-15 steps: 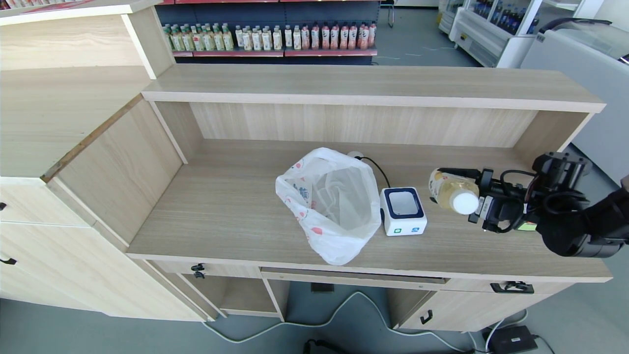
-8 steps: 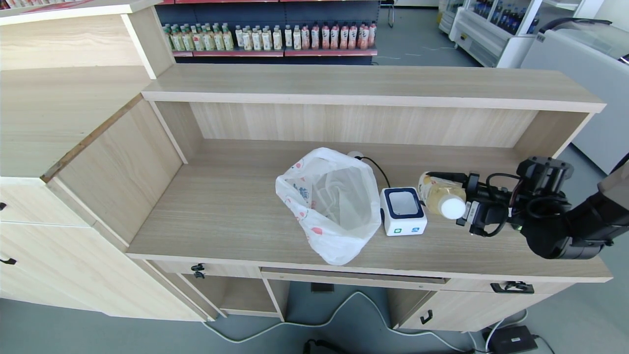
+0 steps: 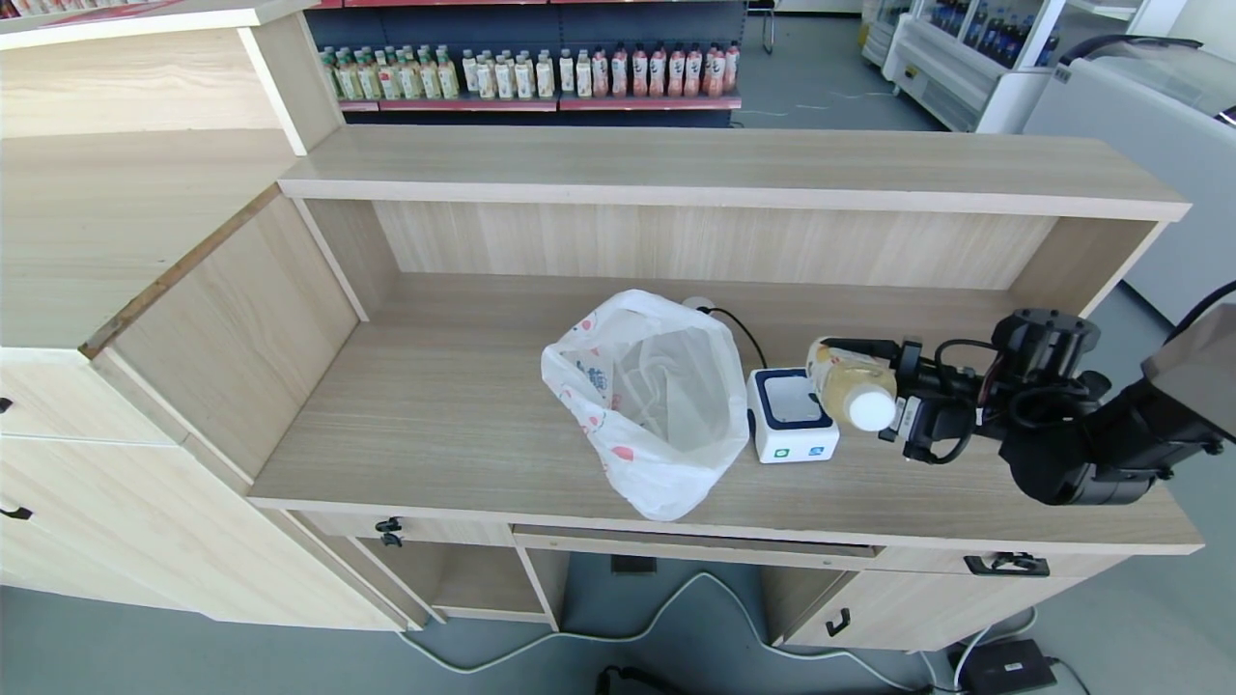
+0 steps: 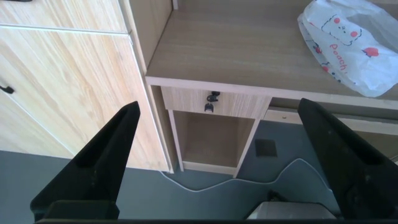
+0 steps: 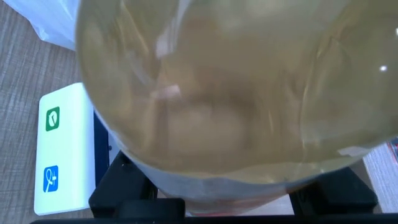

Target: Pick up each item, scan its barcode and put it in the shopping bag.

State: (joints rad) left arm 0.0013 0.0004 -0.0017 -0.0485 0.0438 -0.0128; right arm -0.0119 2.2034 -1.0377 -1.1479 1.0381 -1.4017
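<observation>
My right gripper [image 3: 874, 381] is shut on a bottle [image 3: 852, 384] of pale yellow drink with a white cap, held on its side just above the right edge of the white barcode scanner [image 3: 790, 417]. In the right wrist view the bottle [image 5: 236, 87] fills most of the picture, with the scanner [image 5: 65, 149] below it. The white shopping bag [image 3: 647, 396] with red print stands open on the counter, left of the scanner. My left gripper [image 4: 217, 155] hangs open off the counter's front left, well above the counter top; a corner of the bag [image 4: 351, 40] shows there.
The wooden counter [image 3: 444, 405] has a raised back wall and side panels. A black cable [image 3: 736, 326] runs from the scanner to the back. Drawers and handles [image 3: 1004, 565] sit under the front edge. Bare counter lies left of the bag.
My right gripper has carried the bottle leftwards, from just right of the scanner to over its right edge. Bag and scanner have stayed put.
</observation>
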